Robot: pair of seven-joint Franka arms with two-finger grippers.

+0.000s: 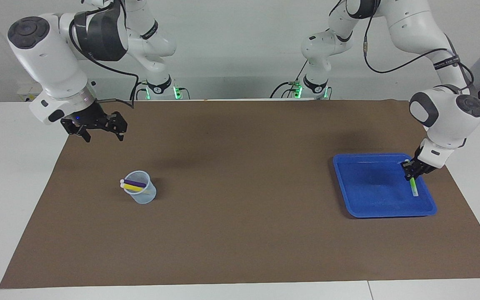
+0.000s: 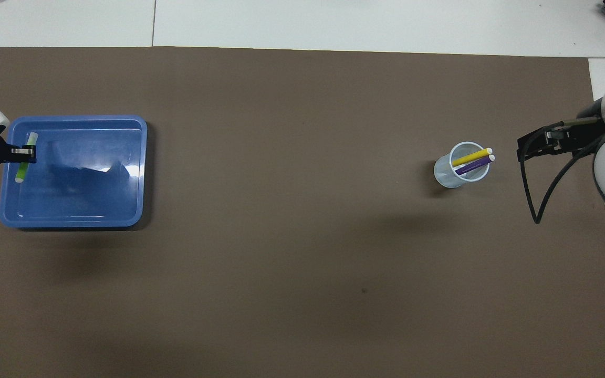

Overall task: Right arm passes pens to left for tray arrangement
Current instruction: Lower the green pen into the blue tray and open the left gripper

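My left tool [image 1: 413,171] grips the green pen [image 1: 413,186] near its upper end, long axis slanting down into the blue tray [image 1: 361,208] by its outer rim, while my right tool [image 1: 98,129] waits open above the counter near the cup [image 1: 141,193].

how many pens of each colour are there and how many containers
green pen: 1, in the left claw over the blue tray
yellow pen: 1, in the clear cup
purple pen: 1, in the same cup
containers: 2, tray and cup
total: 3 pens, 2 containers, 5 things
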